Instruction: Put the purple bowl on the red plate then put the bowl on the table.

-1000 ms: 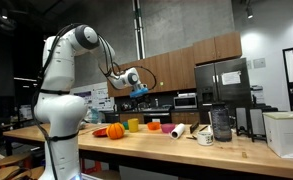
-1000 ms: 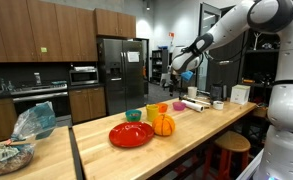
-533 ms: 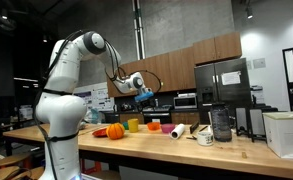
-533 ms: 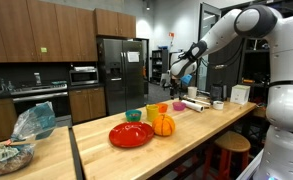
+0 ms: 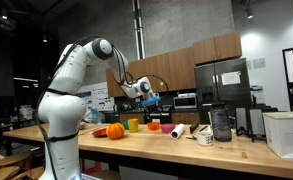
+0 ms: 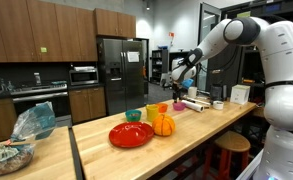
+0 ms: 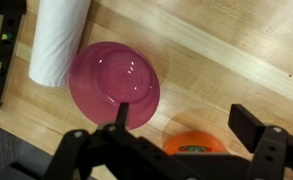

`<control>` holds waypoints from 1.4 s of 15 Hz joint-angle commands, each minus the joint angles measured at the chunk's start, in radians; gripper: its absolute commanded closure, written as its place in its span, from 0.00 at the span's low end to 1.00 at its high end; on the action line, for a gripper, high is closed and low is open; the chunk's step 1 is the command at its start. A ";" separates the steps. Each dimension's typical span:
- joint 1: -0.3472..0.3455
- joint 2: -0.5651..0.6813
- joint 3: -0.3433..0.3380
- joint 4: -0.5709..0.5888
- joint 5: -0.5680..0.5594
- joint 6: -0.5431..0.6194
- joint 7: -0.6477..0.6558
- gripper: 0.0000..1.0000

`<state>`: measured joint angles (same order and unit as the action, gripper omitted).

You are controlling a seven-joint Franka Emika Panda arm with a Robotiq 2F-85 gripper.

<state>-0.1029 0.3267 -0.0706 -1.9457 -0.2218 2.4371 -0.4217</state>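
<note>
The purple bowl (image 7: 114, 82) stands upright on the light wooden table (image 7: 226, 60), seen from above in the wrist view. It also shows in both exterior views (image 5: 168, 127) (image 6: 179, 105). My gripper (image 7: 186, 122) is open and empty, high above the table. One finger (image 7: 121, 112) hangs over the bowl's rim and the other finger (image 7: 251, 125) is past the small orange-red item (image 7: 191, 145). The gripper shows in both exterior views (image 5: 147, 97) (image 6: 183, 72). The red plate (image 6: 132, 134) lies further along the counter, with an orange pumpkin (image 6: 163, 125) beside it.
A white roll (image 7: 58, 40) lies against the bowl. A yellow-green cup (image 6: 153, 112) and a teal bowl (image 6: 133, 115) stand between plate and bowl. A black jar (image 5: 221, 123), a white mug (image 5: 206, 136) and a white box (image 5: 284, 132) stand further along the counter.
The arm has stretched out along the counter and the gripper has come lower, now over the purple bowl. The things on the table have not moved.
</note>
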 commanded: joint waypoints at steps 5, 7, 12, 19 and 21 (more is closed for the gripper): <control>-0.010 0.119 -0.003 0.114 -0.017 -0.065 0.027 0.01; -0.011 0.142 -0.004 0.134 -0.018 -0.078 0.034 0.05; -0.015 0.193 -0.016 0.182 -0.033 -0.111 0.038 0.19; -0.020 0.230 -0.019 0.221 -0.041 -0.143 0.036 0.58; -0.021 0.223 -0.014 0.218 -0.040 -0.144 0.033 0.71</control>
<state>-0.1201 0.5467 -0.0878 -1.7518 -0.2461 2.3184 -0.3995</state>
